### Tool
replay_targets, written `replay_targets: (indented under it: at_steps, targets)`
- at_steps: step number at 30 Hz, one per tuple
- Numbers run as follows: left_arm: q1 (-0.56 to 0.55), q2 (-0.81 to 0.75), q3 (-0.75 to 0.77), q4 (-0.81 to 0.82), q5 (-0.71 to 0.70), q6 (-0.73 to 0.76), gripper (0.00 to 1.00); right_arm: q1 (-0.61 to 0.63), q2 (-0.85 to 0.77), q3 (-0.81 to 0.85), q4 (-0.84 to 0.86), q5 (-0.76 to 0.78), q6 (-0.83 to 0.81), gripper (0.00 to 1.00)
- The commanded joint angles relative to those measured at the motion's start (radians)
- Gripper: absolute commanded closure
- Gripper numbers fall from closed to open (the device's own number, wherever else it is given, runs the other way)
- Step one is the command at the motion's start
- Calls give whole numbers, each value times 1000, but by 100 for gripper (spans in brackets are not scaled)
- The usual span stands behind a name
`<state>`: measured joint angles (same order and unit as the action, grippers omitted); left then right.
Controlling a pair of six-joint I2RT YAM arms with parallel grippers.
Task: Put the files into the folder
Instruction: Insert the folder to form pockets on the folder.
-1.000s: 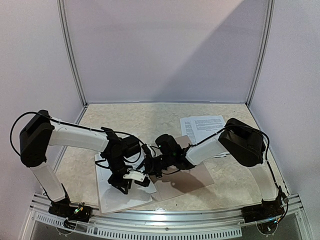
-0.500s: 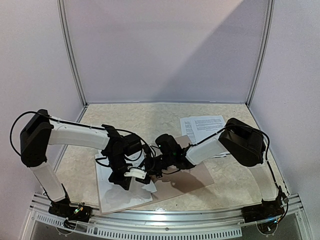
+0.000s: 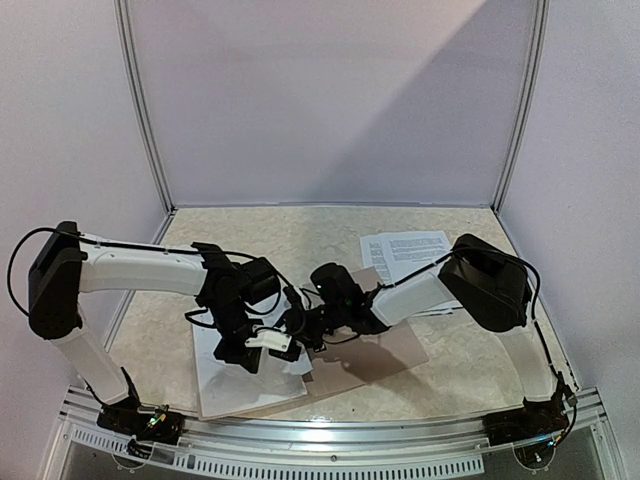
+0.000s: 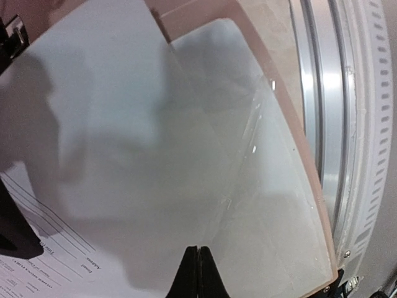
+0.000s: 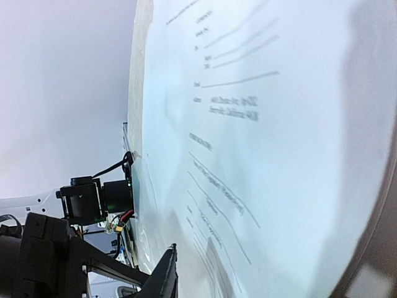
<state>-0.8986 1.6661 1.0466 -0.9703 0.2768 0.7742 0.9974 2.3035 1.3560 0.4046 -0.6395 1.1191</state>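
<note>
The taupe folder (image 3: 385, 355) lies open near the table's front edge. White files (image 3: 240, 390) rest on its left half. My left gripper (image 3: 285, 350) pinches the clear sleeve of the top one. In the left wrist view its fingertips (image 4: 198, 257) press together at the edge of a glossy sleeved file (image 4: 155, 155), with the folder's rim (image 4: 198, 11) beyond. My right gripper (image 3: 300, 330) sits close beside it. The right wrist view shows only one finger (image 5: 166, 276), a little way off a printed file (image 5: 260, 155) that fills the view. More files (image 3: 405, 255) lie at the back right.
A metal rail (image 3: 330, 435) runs along the table's front edge, also seen in the left wrist view as the rail (image 4: 322, 93). White booth walls close in the back and both sides. Both arms reach inward over the folder and nearly meet.
The left jaws have shut at the file's edge, and that arm has risen slightly. The right arm has barely moved; its visible finger now stands off the sheet.
</note>
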Motion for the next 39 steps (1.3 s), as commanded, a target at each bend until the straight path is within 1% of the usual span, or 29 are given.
replay_targets:
  at_steps: [1, 3, 5, 6, 10, 15, 19, 23, 30, 39]
  targets:
    - [-15, -2, 4, 23, -1, 4, 100, -2, -24, -24, -27, -22, 12, 80]
    - [-16, 0, -1, 30, -2, 0, 100, 0, -33, -44, -28, -25, 16, 90]
    - [-16, 3, -3, 37, -5, -1, 100, 4, -40, -49, -32, -34, 17, 98]
    - [-16, 4, -3, 40, -5, -1, 100, 7, -41, -46, -32, -40, 15, 100]
    - [-16, 4, -6, 46, -2, 3, 100, 11, -34, -25, -8, -1, 11, 100]
    - [-16, 4, -14, 43, 0, 10, 100, 10, -2, 43, 26, 72, 13, 100]
    - [-16, -6, -26, 46, 0, 22, 100, 11, 56, 111, 44, 87, 11, 100]
    - [-16, -14, -33, 49, -12, 28, 100, 14, 87, 136, 47, 101, 6, 100]
    - [-16, -16, -37, 61, -37, 30, 100, 23, 83, 94, 5, 96, 18, 100]
    - [-11, -44, -32, 75, -55, 16, 100, 55, 46, 76, -41, -12, 3, 100]
